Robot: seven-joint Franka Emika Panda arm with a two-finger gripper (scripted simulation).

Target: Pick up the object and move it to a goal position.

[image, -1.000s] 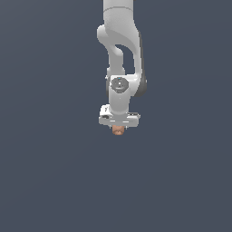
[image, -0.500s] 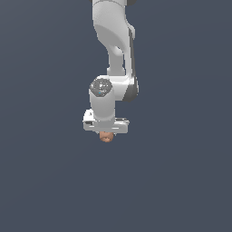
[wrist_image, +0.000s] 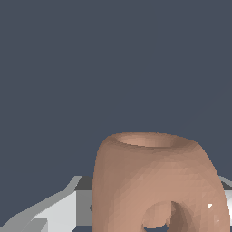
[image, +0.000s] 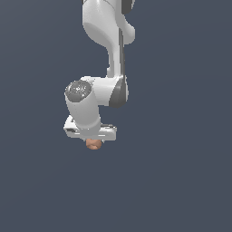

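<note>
Object hung just under white gripper. Tan, rounded, hollow-topped. Seemed clamped by gripper; fingers hidden.

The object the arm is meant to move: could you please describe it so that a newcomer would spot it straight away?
In the exterior view, follow the white arm down to its gripper. The object is the small orange-tan rounded lump poking out just beneath it. It is the only coloured thing against white parts and a plain dark background, and the wrist view shows a dished top and a hole in its side.
</note>
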